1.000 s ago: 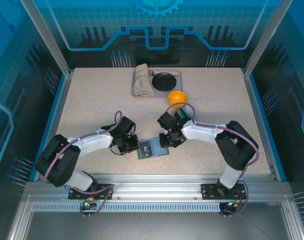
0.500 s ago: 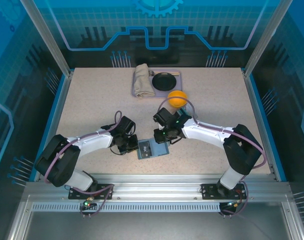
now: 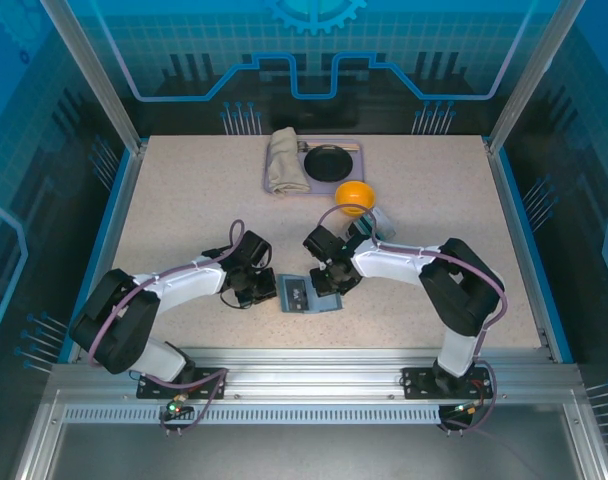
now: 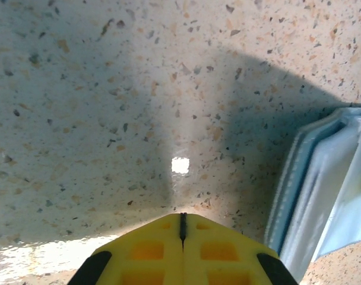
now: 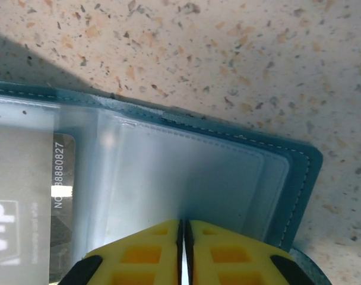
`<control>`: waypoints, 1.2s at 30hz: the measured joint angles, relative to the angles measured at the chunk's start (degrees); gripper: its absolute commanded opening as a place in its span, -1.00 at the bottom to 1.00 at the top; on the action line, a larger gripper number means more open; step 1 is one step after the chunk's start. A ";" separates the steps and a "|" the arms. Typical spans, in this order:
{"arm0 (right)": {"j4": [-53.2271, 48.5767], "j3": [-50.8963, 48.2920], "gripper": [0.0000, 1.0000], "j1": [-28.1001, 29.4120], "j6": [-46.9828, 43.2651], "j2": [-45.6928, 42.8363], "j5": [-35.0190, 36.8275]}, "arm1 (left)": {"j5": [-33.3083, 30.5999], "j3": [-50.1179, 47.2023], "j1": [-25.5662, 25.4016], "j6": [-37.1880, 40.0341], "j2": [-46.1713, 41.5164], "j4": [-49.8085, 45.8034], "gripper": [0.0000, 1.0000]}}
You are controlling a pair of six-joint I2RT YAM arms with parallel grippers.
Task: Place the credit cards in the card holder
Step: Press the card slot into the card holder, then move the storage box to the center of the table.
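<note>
Looking at where things sit, the open card holder [image 3: 319, 305] is lying flat on the desk [image 3: 184, 210], near the front edge and right between your two arms. Its long axis runs left to right, so each arm gets one short end of it.

Your right end effector [image 3: 329, 283] is the one that matters here. It's down over the right half of the holder, and in the wrist view its yellow fingertips [image 5: 151, 255] are slightly apart with a narrow gap between them. The empty clear pocket sits directly ahead of the tips, and the stitched far edge of the holder is beyond that. One dark card [image 5: 26, 196] with a printed number is already behind the clear plastic on the left half.

Your left end effector [image 3: 259, 291] is fully closed and holding nothing. It's just beside the holder's left edge, over bare desk. From its wrist camera the layered blue edge is off to the right of the tips, so a short move right should get it onto the holder.

My guess is the right arm is nearer the free pocket, and the left arm is better placed to pin the holder down.
</note>
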 measured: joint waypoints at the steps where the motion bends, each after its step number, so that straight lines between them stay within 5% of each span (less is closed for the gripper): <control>1: -0.26 0.00 -0.68 0.00 -0.22 -0.17 0.31 | -0.11 0.00 -0.02 0.00 0.00 0.00 -1.00; 5: -1.18 0.07 -0.58 -0.02 -1.38 -1.46 0.68 | -0.15 0.02 -0.02 0.04 0.00 0.00 -1.00; 12: -3.32 2.60 0.24 -2.16 -3.43 -9.55 -0.70 | -0.85 1.27 -0.02 0.20 -1.95 -1.95 -0.94; 13: -3.91 3.58 0.64 -3.54 -4.09 -11.52 -1.25 | -1.05 1.60 -0.02 0.17 -2.93 -2.40 -0.89; 15: -4.70 5.57 0.83 -7.19 -4.59 -14.67 -2.29 | -1.46 2.49 0.00 0.17 -4.94 -3.23 -0.77; 19: -5.51 8.92 0.99 -17.20 -6.91 -20.26 -3.13 | -1.99 5.27 0.00 -0.17 -8.11 -4.37 -0.28; 25: -6.78 11.13 0.99 -29.94 -11.67 -19.91 -5.31 | -1.55 8.83 -0.02 -0.44 -8.74 -3.87 0.20; 30: -6.27 13.18 1.00 -38.84 -12.72 -10.32 -12.28 | -0.57 11.80 -0.09 -0.50 -6.03 -2.71 0.41; 36: -7.50 20.04 0.87 -40.37 -13.20 3.78 -18.47 | 0.22 14.03 -1.16 -1.05 -2.73 -1.44 0.47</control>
